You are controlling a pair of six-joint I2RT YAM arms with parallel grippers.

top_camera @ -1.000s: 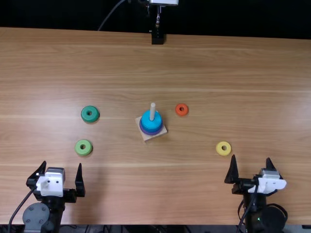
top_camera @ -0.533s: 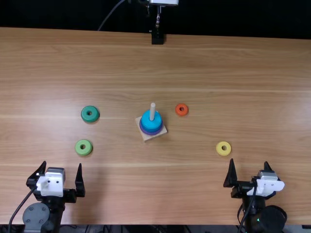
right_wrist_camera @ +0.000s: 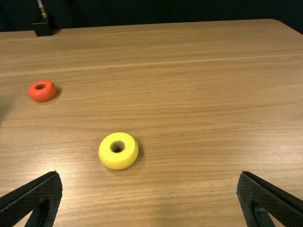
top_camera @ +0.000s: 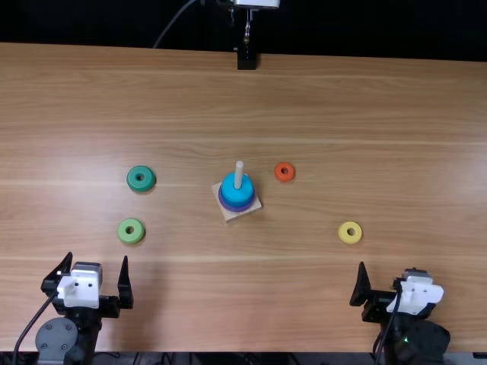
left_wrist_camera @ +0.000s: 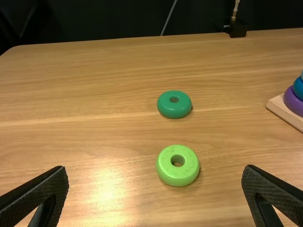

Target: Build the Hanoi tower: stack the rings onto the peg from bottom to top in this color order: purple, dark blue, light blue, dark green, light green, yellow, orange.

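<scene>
The right gripper (top_camera: 389, 268) has moved back to the near edge of the table (top_camera: 243, 312), away from the yellow ring (top_camera: 343, 233).

In the left wrist view, the edge cuts off your ring stack (left_wrist_camera: 294, 100) and its wooden base (left_wrist_camera: 283, 110). From above, your left arm (top_camera: 59, 338) and right arm (top_camera: 415, 344) run off the bottom.

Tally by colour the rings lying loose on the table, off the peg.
Dark green ring: 1
Light green ring: 1
Yellow ring: 1
Orange ring: 1
Total: 4
</scene>
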